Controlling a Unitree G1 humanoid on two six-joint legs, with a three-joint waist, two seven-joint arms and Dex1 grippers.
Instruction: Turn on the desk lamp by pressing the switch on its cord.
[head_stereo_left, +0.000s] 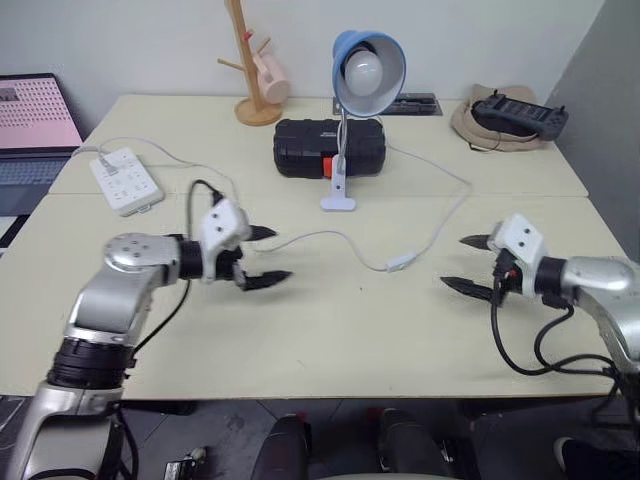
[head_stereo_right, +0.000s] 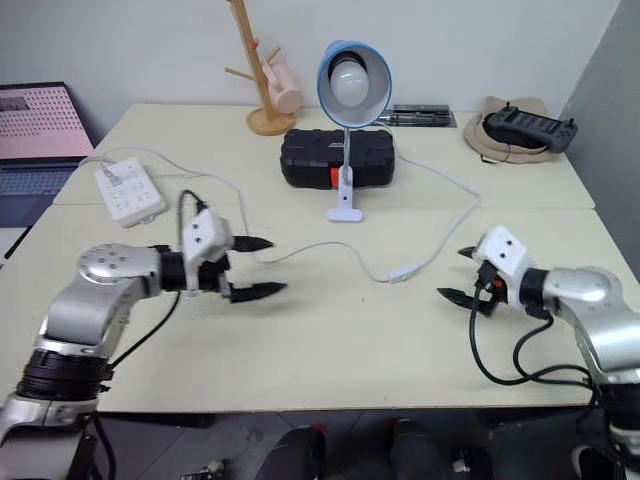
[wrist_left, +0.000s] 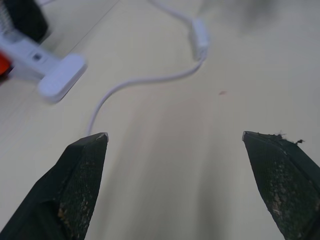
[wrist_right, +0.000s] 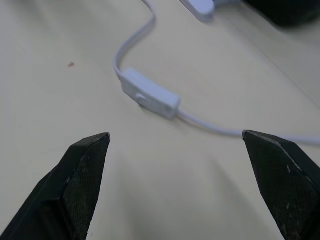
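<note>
The desk lamp stands upright at the far centre of the table, its white base just in front of a black case. The cord runs from the base in a loop to the right and back toward the near centre. The switch lies flat on the table between the two grippers, apart from both. The left gripper hovers to the left of the switch, fingers spread wide, holding nothing. The right gripper hovers to the right, fingers likewise spread and empty. A white power strip lies at far left.
</note>
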